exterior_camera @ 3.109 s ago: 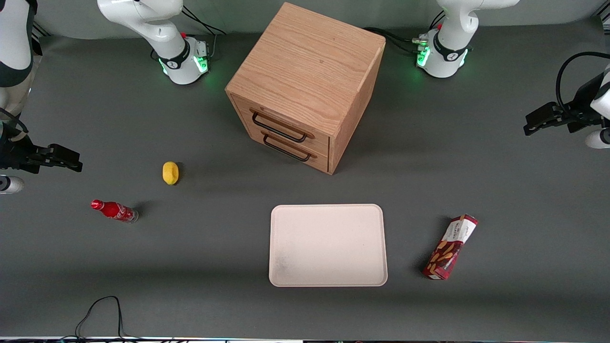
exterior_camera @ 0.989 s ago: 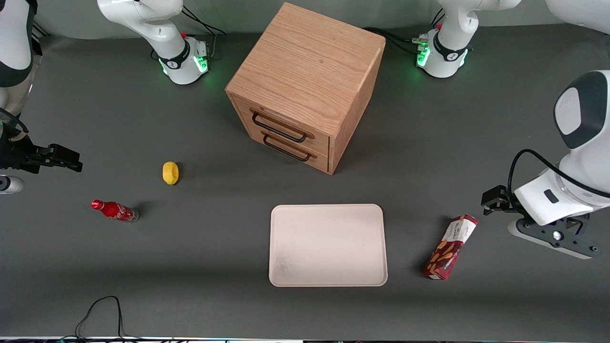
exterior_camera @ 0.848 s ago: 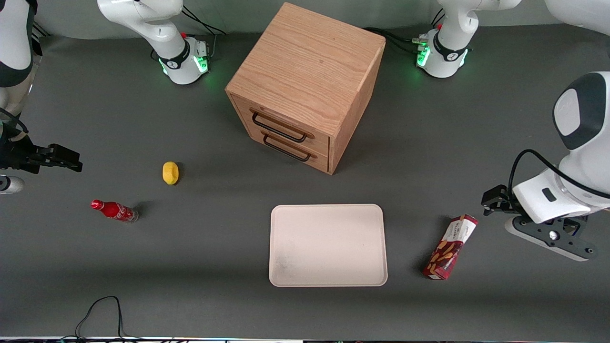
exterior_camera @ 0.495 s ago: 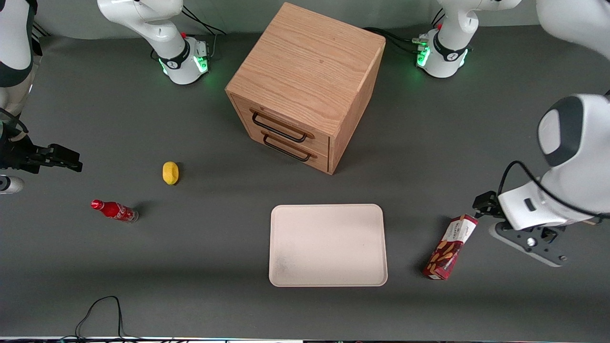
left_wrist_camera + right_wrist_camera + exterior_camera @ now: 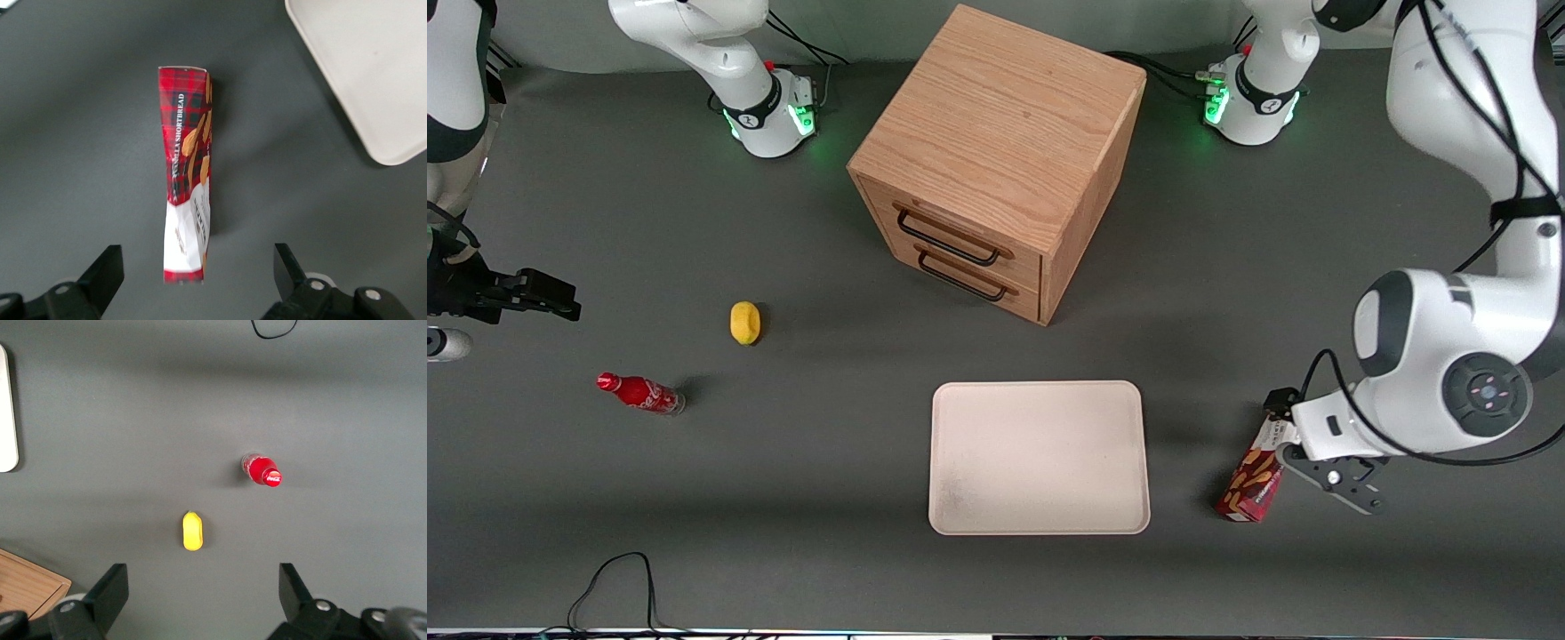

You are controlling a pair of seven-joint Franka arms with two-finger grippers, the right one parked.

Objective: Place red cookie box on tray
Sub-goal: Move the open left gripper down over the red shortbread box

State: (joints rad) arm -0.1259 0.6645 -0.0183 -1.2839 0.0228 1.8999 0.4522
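Red cookie box (image 5: 188,175) lies untouched at the tray's (image 5: 1039,458) three o'clock as the gripper (image 5: 197,283), jaws spread, arrives overhead to grasp.

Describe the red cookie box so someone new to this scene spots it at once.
Start at the wooden drawer cabinet, then drop to the cream tray nearer the camera. Beside the tray, toward the working arm's end, the red cookie box lies on the table, with the gripper open above it. It is a long narrow tartan carton with cookie pictures, unlike the small red soda bottle.
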